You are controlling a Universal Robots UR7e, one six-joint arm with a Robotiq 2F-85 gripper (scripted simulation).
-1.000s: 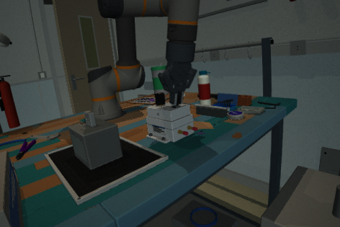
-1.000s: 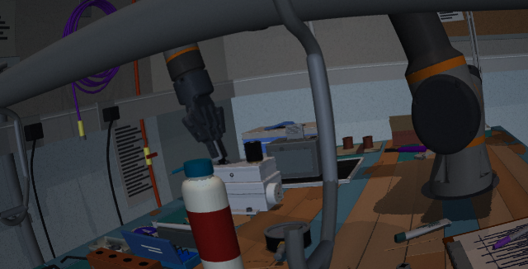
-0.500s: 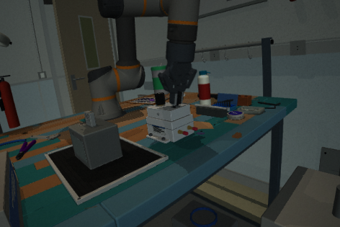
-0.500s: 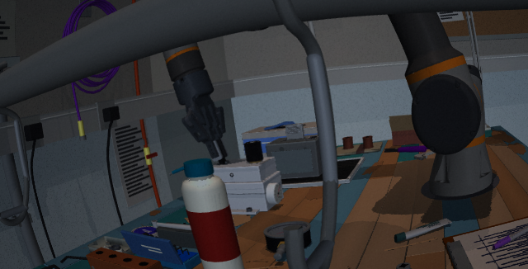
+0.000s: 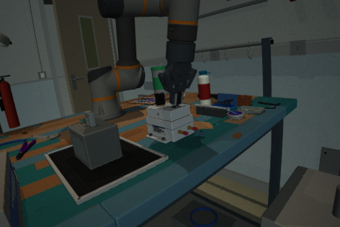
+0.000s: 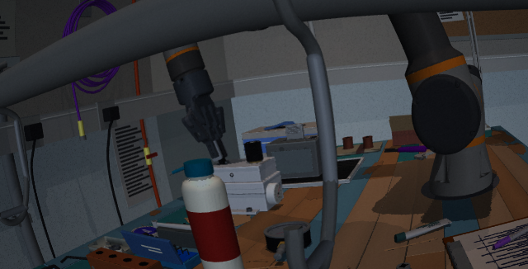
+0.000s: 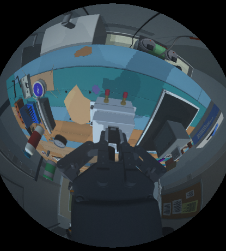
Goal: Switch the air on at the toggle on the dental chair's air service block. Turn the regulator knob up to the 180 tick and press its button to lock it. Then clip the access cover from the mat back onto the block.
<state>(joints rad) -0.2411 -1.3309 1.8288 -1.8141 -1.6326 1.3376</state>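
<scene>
The white air service block [image 5: 169, 125] [image 6: 247, 182] [image 7: 113, 117] sits mid-bench with two red-tipped fittings on its front face. A black regulator knob [image 5: 160, 98] [image 6: 253, 151] stands on its top towards the rear. My gripper [image 5: 176, 102] [image 6: 218, 155] [image 7: 112, 137] reaches down onto the block's top beside the knob, its fingers closed on the small toggle [image 5: 175, 106] there. The grey access cover [image 5: 95, 143] [image 6: 293, 156] [image 7: 170, 137], a box with a small clip on top, rests on the black mat [image 5: 106, 161].
Behind the block stand a red-and-white bottle [image 5: 204, 89] [image 6: 210, 215] and a green-banded can [image 5: 157, 78]. A round gauge [image 6: 287, 236], marker [image 6: 420, 230], blue tool case [image 6: 154, 248] and pliers [image 5: 24, 149] lie about the bench. The arm's base [image 5: 104, 98] rises left of the block.
</scene>
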